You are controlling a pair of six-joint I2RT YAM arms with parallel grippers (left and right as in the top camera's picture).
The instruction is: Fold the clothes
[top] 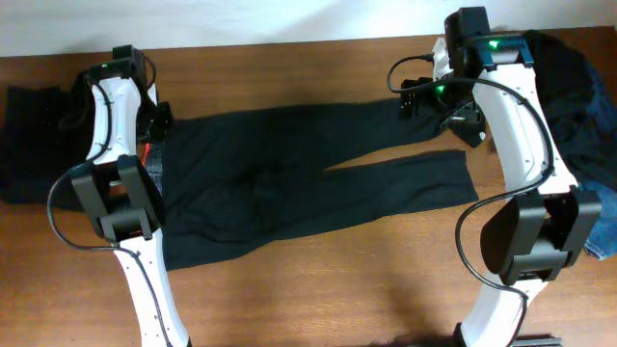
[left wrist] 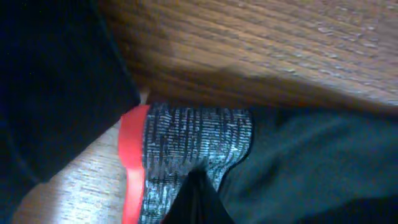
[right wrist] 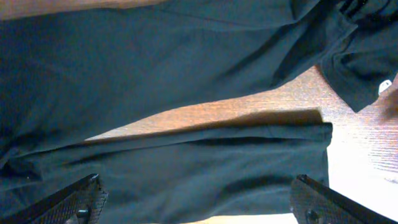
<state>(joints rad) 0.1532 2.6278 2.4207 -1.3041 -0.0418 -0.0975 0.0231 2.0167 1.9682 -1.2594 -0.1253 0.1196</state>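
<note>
Black long trousers (top: 289, 178) lie flat across the table, waist to the left and both legs running right. Their waistband carries a red-and-grey band (left wrist: 186, 146), which shows as a red sliver (top: 145, 152) from overhead. My left gripper (top: 154, 135) is down at that waist edge, its dark tips (left wrist: 196, 202) shut together on the banded waistband. My right gripper (top: 461, 123) hovers open over the leg ends. Its two fingers (right wrist: 81, 199) stand wide apart above the upper leg, holding nothing.
A heap of dark garments (top: 578, 87) with blue denim jeans (top: 603, 236) lies at the right edge. Another black garment (top: 34, 135) sits at the far left. Bare wooden tabletop (top: 318, 289) runs along the front.
</note>
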